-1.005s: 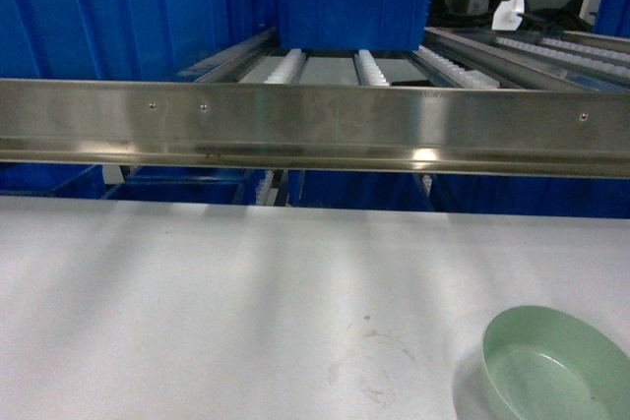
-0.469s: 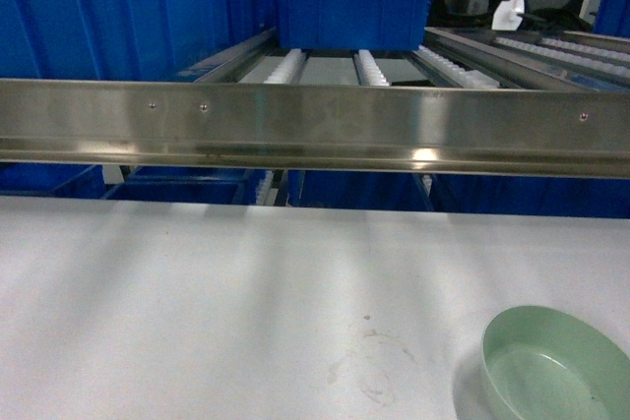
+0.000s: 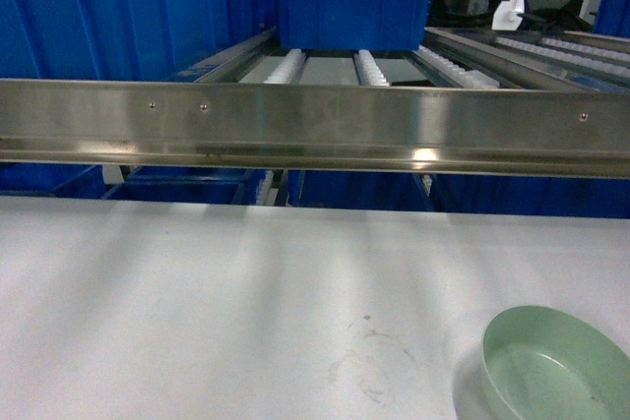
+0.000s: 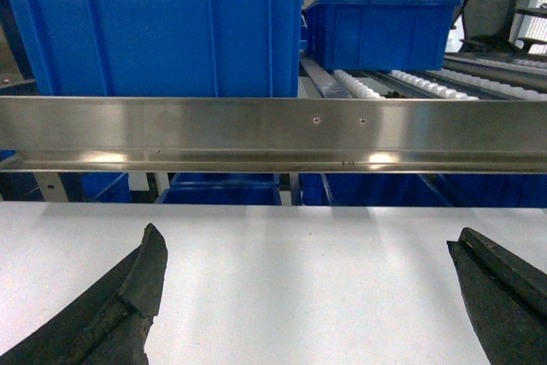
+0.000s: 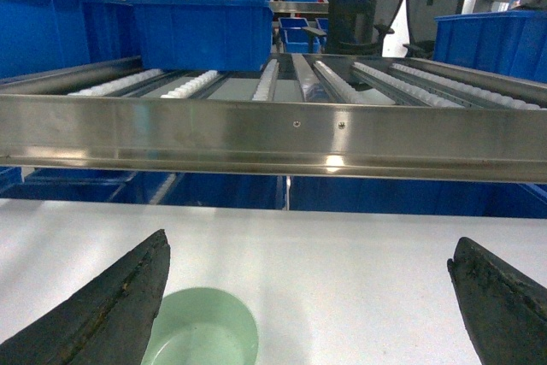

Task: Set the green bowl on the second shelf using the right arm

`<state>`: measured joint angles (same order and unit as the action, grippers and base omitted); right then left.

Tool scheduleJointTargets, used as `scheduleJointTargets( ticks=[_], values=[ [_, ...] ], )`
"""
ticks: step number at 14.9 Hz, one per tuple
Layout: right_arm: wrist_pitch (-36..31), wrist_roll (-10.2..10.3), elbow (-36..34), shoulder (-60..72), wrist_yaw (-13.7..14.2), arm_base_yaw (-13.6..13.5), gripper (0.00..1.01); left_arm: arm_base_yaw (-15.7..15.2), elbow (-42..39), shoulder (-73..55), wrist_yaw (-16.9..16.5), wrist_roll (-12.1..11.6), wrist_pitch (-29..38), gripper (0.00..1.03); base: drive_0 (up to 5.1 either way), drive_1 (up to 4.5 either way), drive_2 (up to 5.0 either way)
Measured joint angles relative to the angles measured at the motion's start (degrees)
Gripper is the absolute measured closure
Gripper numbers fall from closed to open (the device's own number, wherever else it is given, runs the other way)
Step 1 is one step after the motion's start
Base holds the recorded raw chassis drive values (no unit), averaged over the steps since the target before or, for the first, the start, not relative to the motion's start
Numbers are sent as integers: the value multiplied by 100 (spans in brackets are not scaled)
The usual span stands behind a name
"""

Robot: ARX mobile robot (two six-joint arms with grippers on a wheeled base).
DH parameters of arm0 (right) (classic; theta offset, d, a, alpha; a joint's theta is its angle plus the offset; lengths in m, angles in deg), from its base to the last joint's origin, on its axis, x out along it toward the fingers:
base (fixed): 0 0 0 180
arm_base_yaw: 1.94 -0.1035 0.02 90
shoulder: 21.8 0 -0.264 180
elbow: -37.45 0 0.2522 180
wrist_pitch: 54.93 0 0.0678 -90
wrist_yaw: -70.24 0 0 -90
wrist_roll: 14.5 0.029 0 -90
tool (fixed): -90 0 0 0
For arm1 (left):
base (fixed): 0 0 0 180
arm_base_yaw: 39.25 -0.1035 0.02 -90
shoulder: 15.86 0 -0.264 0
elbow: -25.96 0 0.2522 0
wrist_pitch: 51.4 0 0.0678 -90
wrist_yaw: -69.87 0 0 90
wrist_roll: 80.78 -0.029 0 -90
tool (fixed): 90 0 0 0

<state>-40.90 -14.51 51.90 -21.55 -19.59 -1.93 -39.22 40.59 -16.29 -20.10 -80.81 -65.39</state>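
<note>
The right gripper (image 5: 308, 297) hangs just above the white table (image 5: 367, 254) with its jaws spread wide and nothing held in them. The green bowl (image 5: 202, 331) sits upright on the table beside the left finger (image 5: 102, 309), partly behind it, mostly in view between the jaws. In the head view the green bowl (image 3: 551, 366) lies at the table's near right corner, well short of the steel shelf rail (image 3: 315, 127).

To grasp well, the gripper likely needs to shift toward the bowl so one finger drops inside the rim and the other outside, then close on the wall; a pinch across the whole bowl risks slipping. The lift must clear the rail before reaching the roller shelf (image 5: 291, 74) behind it.

The left gripper (image 4: 308, 297) is likewise spread and empty.
</note>
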Motion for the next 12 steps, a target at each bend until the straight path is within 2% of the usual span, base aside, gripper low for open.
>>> scheduleJointTargets(
  ticks=[4,5,6,8,9,10,12],
  values=[
    [20,9,0,7,-24,9,3,0,0,0,0,0,0,5,0,0,0],
    [-356,396,79,1373,-761,308,3,0,0,2,0,0,2,5,0,0,0],
    [-1132,616,461,3143,-1235,105,3,0,0,0,-2,0,-2,5,0,0,0],
    [-1403,710,909,4122,-1443,-46,3,0,0,0,2,0,-2,5,0,0,0],
    [-1397,839,1633,5351,-1692,-203,3,0,0,2,0,0,0,5,0,0,0],
    [-1362,903,1899,5825,-1729,-243,3,0,0,0,4,0,0,5,0,0,0],
    [-1233,907,2426,6795,-1567,-352,3,0,0,0,2,0,0,5,0,0,0]
  ],
)
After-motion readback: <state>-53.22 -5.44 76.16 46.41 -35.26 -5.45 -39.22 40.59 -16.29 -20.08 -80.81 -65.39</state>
